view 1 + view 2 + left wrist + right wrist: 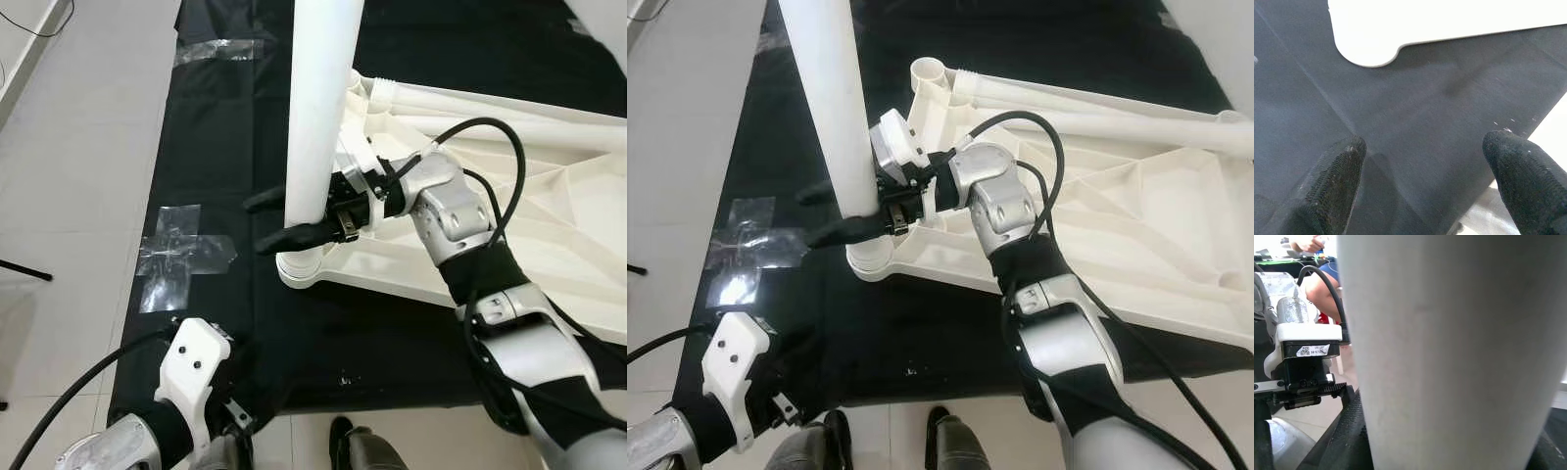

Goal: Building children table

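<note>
Fingers of the right gripper (279,217) clasp the white table leg (318,108), holding it upright over the corner socket (299,266) of the upturned tabletop (509,235) just beneath, probably seating it. Left gripper (1422,181) hovers spread above the black mat (225,117).

A plain white round plastic leg (318,108) and a white ribbed plastic tabletop (509,211) are seen on a matt black tablecloth. Pale grey floor tiles (88,147) and clear shiny tape patches (176,257) are seen beside it.
</note>
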